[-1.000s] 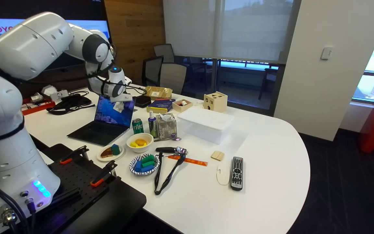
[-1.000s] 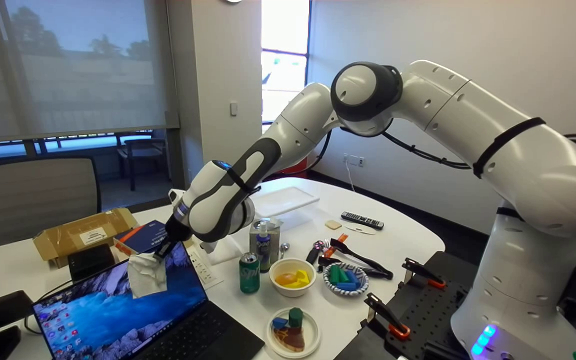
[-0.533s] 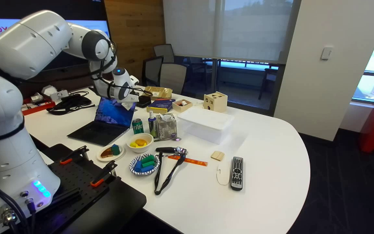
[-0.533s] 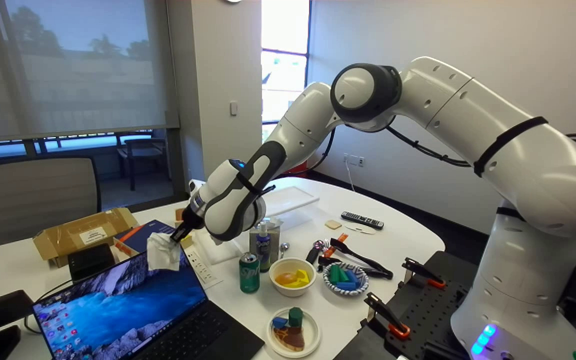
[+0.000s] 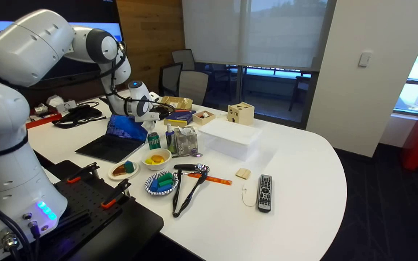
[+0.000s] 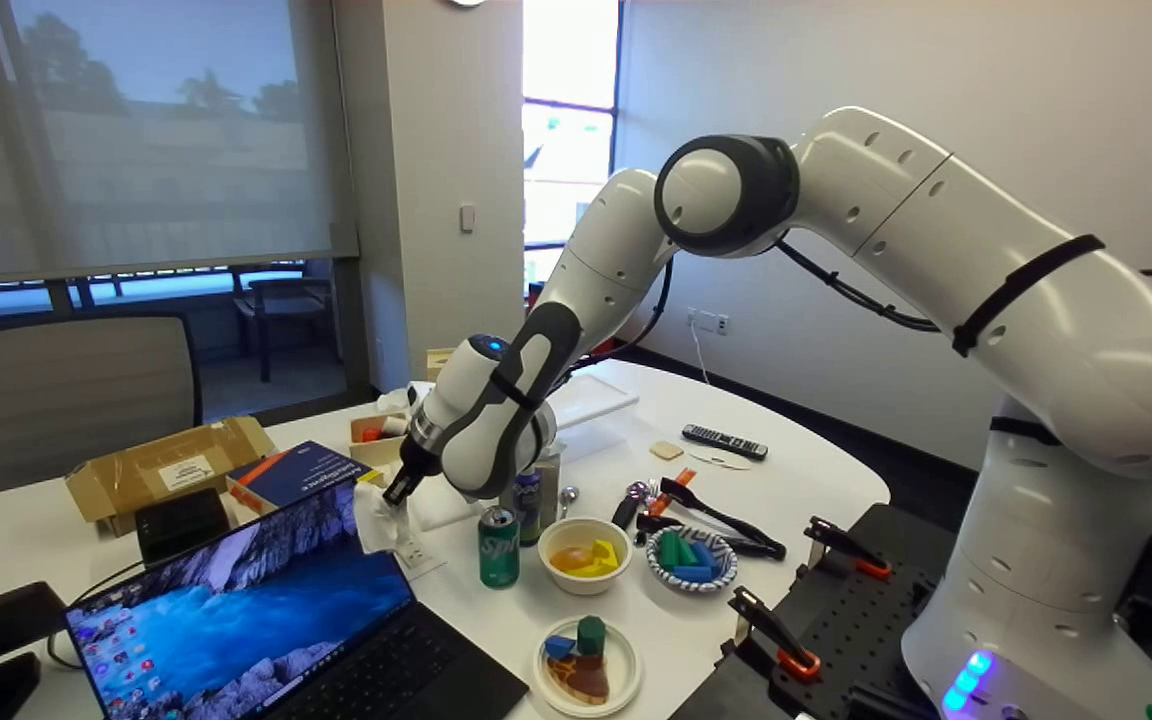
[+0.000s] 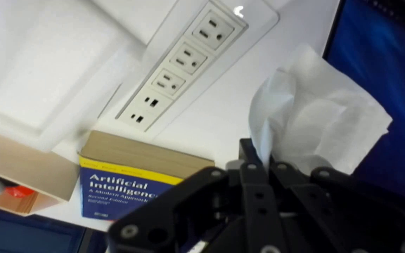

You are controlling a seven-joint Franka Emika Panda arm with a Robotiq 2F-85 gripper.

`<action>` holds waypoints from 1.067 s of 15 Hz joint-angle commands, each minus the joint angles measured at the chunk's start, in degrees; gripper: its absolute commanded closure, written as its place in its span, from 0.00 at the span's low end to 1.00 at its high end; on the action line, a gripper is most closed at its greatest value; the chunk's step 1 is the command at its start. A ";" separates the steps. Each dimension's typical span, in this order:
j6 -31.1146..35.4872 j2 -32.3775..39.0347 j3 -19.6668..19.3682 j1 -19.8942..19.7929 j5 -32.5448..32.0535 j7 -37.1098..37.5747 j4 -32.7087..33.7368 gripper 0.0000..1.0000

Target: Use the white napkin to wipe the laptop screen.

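Observation:
The white napkin point(image 6: 376, 520) is crumpled and hangs from my gripper point(image 6: 399, 490). In the wrist view, my gripper point(image 7: 260, 151) is shut on a pinched fold of the napkin point(image 7: 315, 119), and the rest spreads out to the right. The laptop screen point(image 6: 246, 600) glows blue and stands open above its black keyboard base point(image 6: 406, 665). The napkin is at the screen's upper side edge, partly overlapping it in view. The screen also shows at the right of the wrist view point(image 7: 381, 91). I cannot tell whether the napkin touches it. The napkin shows small in an exterior view point(image 5: 148, 125).
Beside the screen are a power outlet strip point(image 7: 181, 66), a blue book point(image 7: 118, 196) and a green can point(image 6: 499, 548). A spray bottle point(image 5: 170, 139), a tissue box point(image 5: 186, 142) and a white box point(image 5: 230, 132) stand close by. A bowl point(image 5: 146, 162) sits nearer the base.
My gripper has carried the napkin sideways across the upper part of the screen, toward the can and outlet strip, and somewhat lower. It has gone from over the screen to its side edge.

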 commanded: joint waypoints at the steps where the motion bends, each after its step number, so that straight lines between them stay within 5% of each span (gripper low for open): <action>1: -4.56 -2.05 -0.37 0.69 -1.41 1.33 -3.75 1.00; 9: -13.31 -1.89 5.79 -1.97 -4.12 -2.42 -6.14 1.00; 16: -12.36 -0.65 10.78 -2.72 -4.66 -5.01 -4.67 1.00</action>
